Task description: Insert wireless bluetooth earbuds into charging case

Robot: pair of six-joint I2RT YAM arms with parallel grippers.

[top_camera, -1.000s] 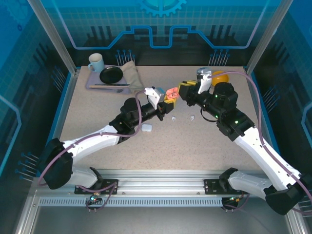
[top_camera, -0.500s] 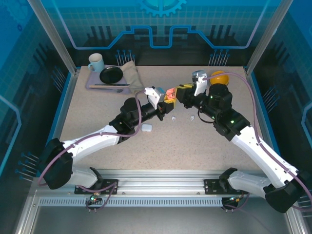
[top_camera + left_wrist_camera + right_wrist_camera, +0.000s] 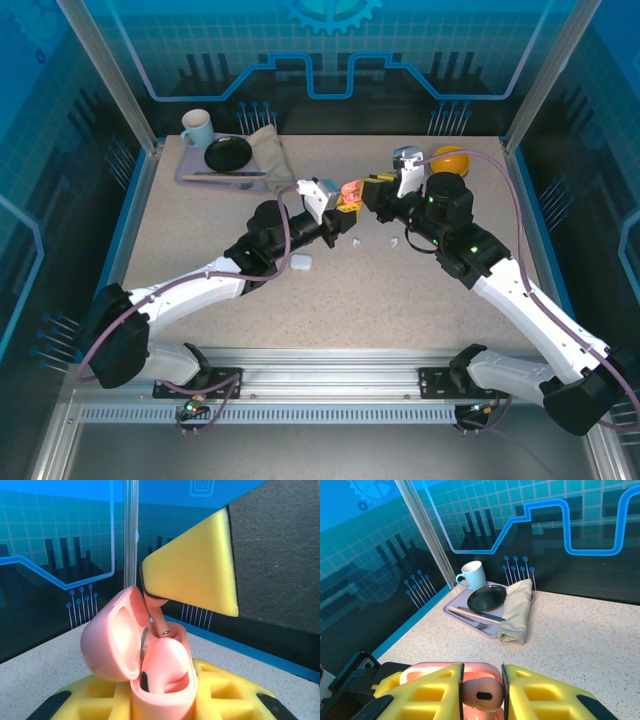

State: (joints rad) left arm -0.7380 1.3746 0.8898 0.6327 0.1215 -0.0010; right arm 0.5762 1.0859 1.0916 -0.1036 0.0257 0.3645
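Right wrist view: right pincer (image 3: 482,682) clamped on salmon earbud (image 3: 481,696), held betw. its pads (image 3: 532,692). Open case (image 3: 162,702) sat directly below pincer tips, clamped in left pincer (image 3: 345,207), lid (image 3: 107,640) tipped back. Stem (image 3: 156,611) near upright, tip down at case mouth. Judged: straight descent by right arm needed.

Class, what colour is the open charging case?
Salmon pink. The case shows best in the left wrist view.
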